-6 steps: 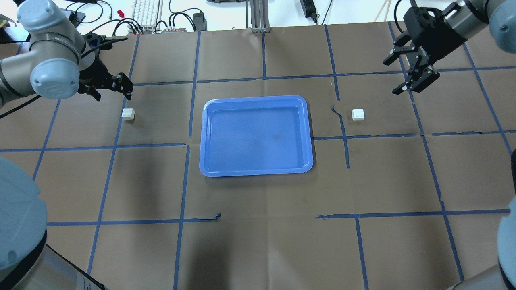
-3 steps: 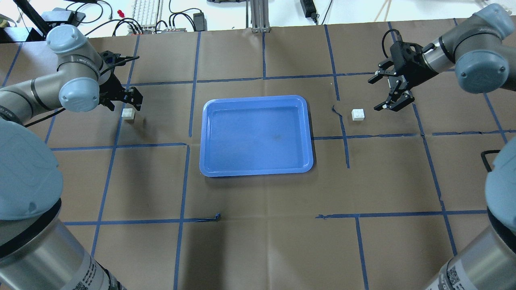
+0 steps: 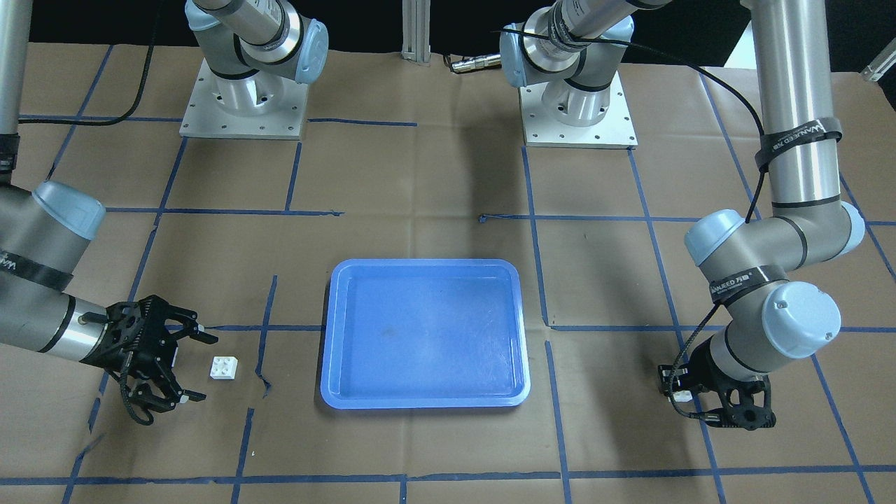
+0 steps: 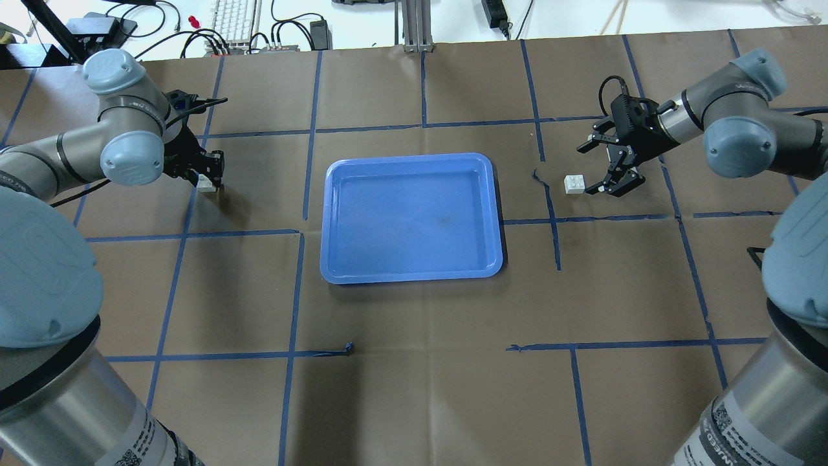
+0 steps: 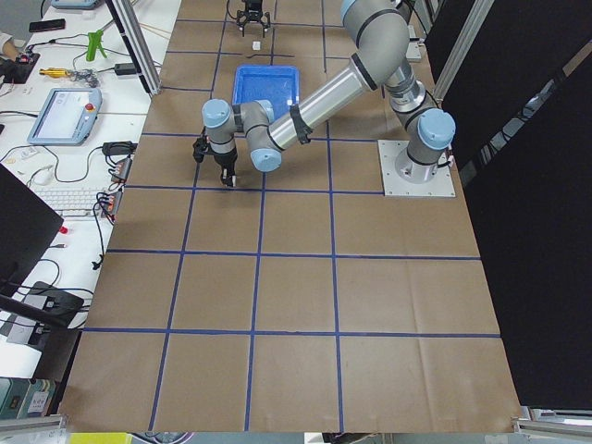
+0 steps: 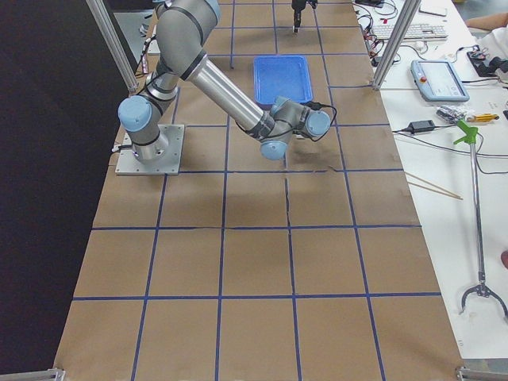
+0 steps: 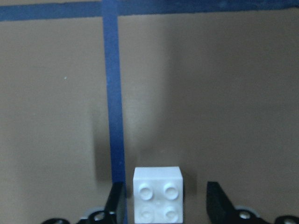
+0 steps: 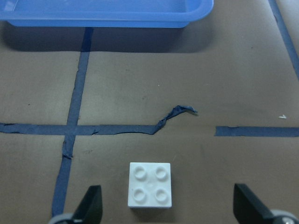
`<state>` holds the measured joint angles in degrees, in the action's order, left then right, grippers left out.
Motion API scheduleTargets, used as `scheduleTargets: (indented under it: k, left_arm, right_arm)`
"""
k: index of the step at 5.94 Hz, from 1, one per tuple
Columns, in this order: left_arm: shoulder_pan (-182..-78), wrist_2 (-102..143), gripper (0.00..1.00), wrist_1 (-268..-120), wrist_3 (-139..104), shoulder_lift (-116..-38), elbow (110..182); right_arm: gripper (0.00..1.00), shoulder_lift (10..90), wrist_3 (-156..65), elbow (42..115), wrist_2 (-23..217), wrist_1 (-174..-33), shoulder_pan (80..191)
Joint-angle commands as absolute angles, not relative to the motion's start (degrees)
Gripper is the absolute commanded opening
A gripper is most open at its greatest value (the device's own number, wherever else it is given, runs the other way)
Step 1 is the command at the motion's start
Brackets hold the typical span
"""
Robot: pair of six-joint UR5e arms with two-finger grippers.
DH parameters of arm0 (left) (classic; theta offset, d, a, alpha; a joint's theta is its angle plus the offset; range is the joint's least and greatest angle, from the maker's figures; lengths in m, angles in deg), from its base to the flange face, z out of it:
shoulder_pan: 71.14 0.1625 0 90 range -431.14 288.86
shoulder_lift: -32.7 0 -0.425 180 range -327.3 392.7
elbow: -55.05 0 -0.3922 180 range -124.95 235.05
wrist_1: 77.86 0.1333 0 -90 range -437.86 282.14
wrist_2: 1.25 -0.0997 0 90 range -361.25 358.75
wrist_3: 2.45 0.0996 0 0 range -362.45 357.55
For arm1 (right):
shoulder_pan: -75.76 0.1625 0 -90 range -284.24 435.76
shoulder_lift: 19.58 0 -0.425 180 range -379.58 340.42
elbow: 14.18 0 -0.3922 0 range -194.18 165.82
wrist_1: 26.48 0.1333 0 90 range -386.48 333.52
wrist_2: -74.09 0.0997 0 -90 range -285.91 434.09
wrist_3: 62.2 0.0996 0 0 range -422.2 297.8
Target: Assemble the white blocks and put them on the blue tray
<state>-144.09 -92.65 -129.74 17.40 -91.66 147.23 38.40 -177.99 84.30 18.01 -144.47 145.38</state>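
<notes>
The blue tray [image 4: 411, 157] lies mid-table, also in the front view [image 3: 423, 264]. One white block [image 4: 207, 187] sits left of it on the paper. My left gripper [image 4: 210, 167] is low over it, open. The left wrist view shows this block [image 7: 158, 200] between the two fingers [image 7: 117, 201], not gripped. The other white block [image 4: 574, 184] sits right of the tray. My right gripper [image 4: 587, 170] is open, its fingertips just beside this block. In the right wrist view the block [image 8: 150, 190] lies between the wide-open fingers [image 8: 91, 205], nearer the left one.
Blue tape lines cross the brown paper, with a loose tape curl [image 8: 180, 112] between the right block and the tray's edge [image 8: 107, 18]. The arm bases [image 3: 241, 105] stand at the robot's side. A keyboard and cables [image 4: 236, 19] lie beyond the far edge.
Both arms have come down and inward. The left gripper has moved onto the left block and now straddles it. The right gripper has moved left and down to the right block.
</notes>
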Motion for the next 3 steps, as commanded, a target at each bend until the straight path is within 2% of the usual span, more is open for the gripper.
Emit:
scheduleTargets:
  k: [1,2,3]
  left_arm:
    - [-144.9,-92.9,0.04,-129.9,26.9,-89.5,147.4]
    - [-148.6,-92.8,0.05,-130.2,41.3,-87.1,148.2]
    - [-155.1,-93.2,0.05,-131.8,45.9,-86.0,148.4]
  right_arm:
    - [0.99,38.3,-178.7,85.9,17.9,-145.0,145.4]
    - [0.99,38.1,-178.7,86.3,17.8,-145.0,145.4]
    - [0.85,38.1,-178.7,86.3,17.4,-145.0,145.4]
